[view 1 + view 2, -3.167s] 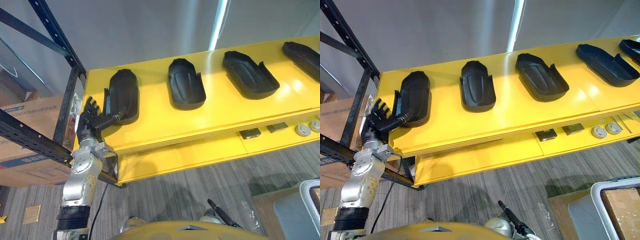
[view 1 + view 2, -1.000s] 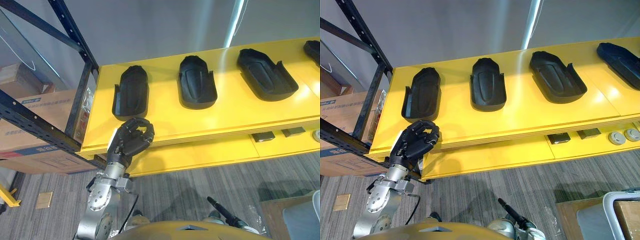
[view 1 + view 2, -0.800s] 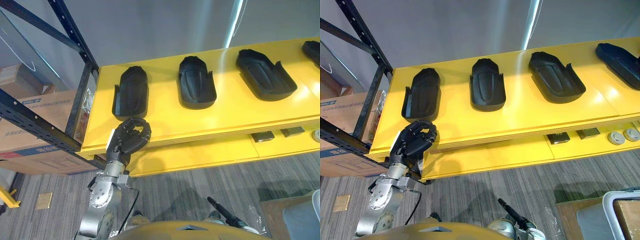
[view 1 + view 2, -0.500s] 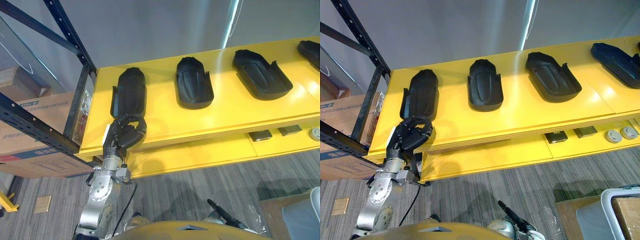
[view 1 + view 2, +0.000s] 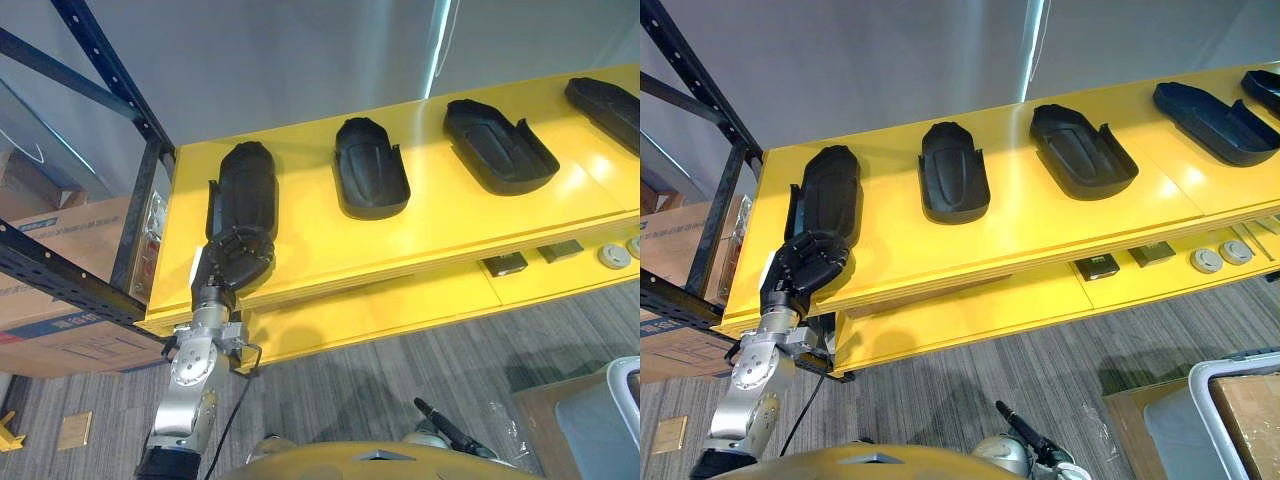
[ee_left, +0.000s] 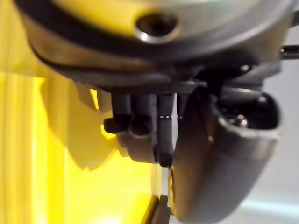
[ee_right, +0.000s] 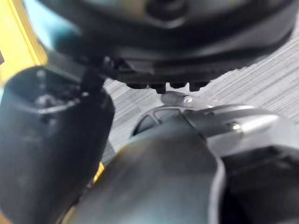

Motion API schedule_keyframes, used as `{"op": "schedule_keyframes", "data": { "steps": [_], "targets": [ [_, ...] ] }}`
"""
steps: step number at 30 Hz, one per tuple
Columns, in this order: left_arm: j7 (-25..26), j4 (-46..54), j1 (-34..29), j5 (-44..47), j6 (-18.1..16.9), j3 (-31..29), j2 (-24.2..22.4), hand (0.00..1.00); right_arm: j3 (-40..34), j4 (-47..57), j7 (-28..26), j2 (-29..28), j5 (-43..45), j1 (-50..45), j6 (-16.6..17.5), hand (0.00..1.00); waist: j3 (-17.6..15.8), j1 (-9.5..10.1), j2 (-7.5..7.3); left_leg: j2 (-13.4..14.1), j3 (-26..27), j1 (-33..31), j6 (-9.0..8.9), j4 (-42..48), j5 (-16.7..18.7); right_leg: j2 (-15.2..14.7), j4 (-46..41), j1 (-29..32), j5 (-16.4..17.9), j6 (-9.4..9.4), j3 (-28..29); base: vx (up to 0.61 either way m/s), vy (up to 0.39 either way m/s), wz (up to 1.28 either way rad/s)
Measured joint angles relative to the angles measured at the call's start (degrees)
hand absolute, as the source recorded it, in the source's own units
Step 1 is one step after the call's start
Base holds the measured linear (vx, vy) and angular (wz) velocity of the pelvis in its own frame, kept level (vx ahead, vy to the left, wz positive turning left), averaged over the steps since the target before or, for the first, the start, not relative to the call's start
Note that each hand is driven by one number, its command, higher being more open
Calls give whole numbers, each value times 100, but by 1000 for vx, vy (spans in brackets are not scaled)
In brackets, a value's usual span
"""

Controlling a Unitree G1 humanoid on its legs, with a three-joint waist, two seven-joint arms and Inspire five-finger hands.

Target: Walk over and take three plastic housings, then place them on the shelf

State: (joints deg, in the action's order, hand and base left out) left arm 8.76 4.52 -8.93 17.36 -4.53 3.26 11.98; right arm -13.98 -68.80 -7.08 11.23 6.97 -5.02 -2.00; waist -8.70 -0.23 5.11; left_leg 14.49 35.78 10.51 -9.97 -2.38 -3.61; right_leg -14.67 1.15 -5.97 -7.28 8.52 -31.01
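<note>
Several black plastic housings lie in a row on the yellow shelf top: the leftmost housing, a second housing, a third housing and another housing at the far right. My left hand is curled into a fist on the shelf, against the near end of the leftmost housing. In the left wrist view, the curled fingers hang over the yellow surface with nothing inside them. My right hand is low over the carpet with straight fingers and holds nothing.
A black rack upright stands left of the shelf, with a cardboard box behind it. Small parts and round pieces lie on the lower yellow level. A grey bin sits on the floor at lower right.
The view has shifted. My left fist has moved from the shelf's front edge up to the near end of the leftmost housing, staying curled.
</note>
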Motion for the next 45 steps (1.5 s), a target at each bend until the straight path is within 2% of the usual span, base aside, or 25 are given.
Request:
{"op": "schedule_keyframes", "data": {
  "steps": [13,25,29,43,45],
  "targets": [
    [-9,-217,225,0,85,-31,0,0,0,62,-18,-3,-1,-87,-2,100,12,-9,-5,12,83,3,-15,50,38,8,-16,71,-1,-2,120,7,10,-3],
    [113,-559,444,-1,26,-121,0,0,5,159,-45,-27,-212,-93,-6,100,103,-95,-85,27,127,6,-26,132,99,3,-16,80,-1,-1,159,3,6,-2],
    [136,-625,452,-1,-33,-154,0,0,5,159,-46,-27,-217,-103,-9,100,106,-145,-79,30,150,7,-23,155,119,0,-16,91,-1,-1,175,3,5,-1],
    [172,-621,448,-1,-37,-158,-1,0,2,159,-56,-27,-219,-124,-9,100,108,-139,-75,79,172,-15,-46,319,222,1,-16,81,-1,-1,206,2,3,-1],
    [208,-338,303,7,-38,-145,-24,0,-3,158,-65,-27,-217,-113,-12,100,100,-134,-81,81,171,-20,-46,320,223,1,-16,82,-1,-1,201,0,0,0]
  ]
}}
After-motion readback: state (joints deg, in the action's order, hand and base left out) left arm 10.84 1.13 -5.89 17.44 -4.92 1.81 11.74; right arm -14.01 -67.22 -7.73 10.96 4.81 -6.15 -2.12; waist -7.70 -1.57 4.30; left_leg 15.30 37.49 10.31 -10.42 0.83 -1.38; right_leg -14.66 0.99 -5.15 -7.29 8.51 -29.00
